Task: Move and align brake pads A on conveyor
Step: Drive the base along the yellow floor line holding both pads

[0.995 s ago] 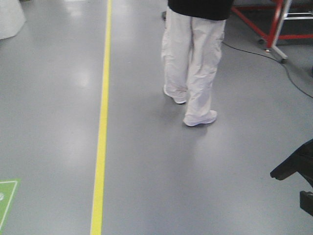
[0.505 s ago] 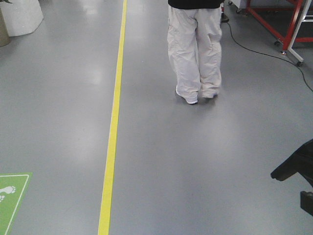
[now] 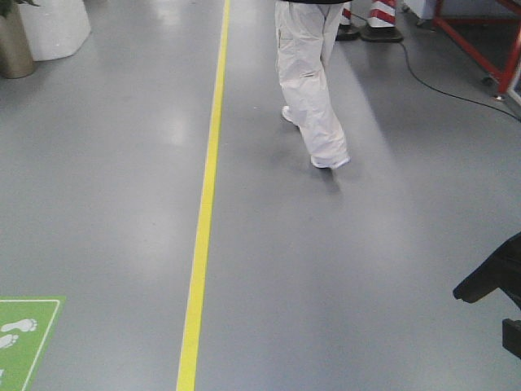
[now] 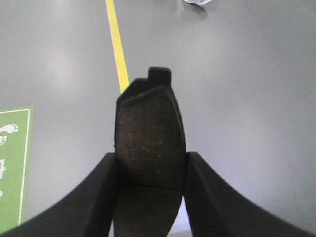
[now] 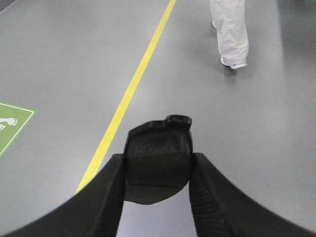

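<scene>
My left gripper (image 4: 150,163) is shut on a dark grey brake pad (image 4: 148,133). The pad stands on end between the fingers, its end tab pointing up, over grey floor. My right gripper (image 5: 158,165) is shut on another brake pad (image 5: 159,153), held across its width with a small tab at the top right. In the front view only a black part of the right arm (image 3: 498,289) shows at the right edge. The conveyor is out of view.
A person in white trousers (image 3: 313,81) walks on the grey floor ahead. A yellow line (image 3: 205,204) runs down the floor. A green footprint sign (image 3: 24,338) lies at bottom left. A red frame (image 3: 480,41), a striped cone (image 3: 381,20), a cable (image 3: 440,85) and a planter (image 3: 15,45) stand at the back.
The floor view has shifted: the yellow line and green sign slid right, the cone came into view. The person stepped further away. Both pads stay held.
</scene>
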`<state>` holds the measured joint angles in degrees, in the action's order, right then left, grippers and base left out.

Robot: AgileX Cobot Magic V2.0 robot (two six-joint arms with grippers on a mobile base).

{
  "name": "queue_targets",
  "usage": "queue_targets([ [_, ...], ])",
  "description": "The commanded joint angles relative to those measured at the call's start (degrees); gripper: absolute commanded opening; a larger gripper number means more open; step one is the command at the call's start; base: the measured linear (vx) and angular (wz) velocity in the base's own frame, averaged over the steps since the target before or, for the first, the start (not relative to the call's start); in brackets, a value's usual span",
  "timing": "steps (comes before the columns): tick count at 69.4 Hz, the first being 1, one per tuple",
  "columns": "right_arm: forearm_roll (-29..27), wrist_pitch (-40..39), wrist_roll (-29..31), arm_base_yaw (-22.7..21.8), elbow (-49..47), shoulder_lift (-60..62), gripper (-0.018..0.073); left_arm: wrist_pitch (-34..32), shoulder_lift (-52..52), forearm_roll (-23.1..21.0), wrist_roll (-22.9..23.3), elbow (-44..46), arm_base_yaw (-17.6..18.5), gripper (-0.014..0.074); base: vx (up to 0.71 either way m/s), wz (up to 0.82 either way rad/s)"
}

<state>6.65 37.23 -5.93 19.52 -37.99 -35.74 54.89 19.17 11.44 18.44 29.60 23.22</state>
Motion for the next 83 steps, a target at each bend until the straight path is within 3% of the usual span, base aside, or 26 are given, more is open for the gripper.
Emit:
queue_targets([
  [1, 0.77, -5.14, 0.21, -0.05, -1.63, -0.1, -0.0004, -4.57, 0.38, 0.88, 0.44, 1.55, 0.16, -0.0006, 0.24, 0.25],
  [36, 0.77, -5.08, 0.21, -0.05, -1.63, -0.02, -0.0004, -4.57, 0.38, 0.88, 0.44, 1.55, 0.16, -0.0006, 0.38, 0.21],
  [83, 0.77, -5.08, 0.21, -0.05, -1.63, -0.02, -0.0004, -4.57, 0.38, 0.88, 0.44, 1.55, 0.16, -0.0006, 0.62, 0.0],
])
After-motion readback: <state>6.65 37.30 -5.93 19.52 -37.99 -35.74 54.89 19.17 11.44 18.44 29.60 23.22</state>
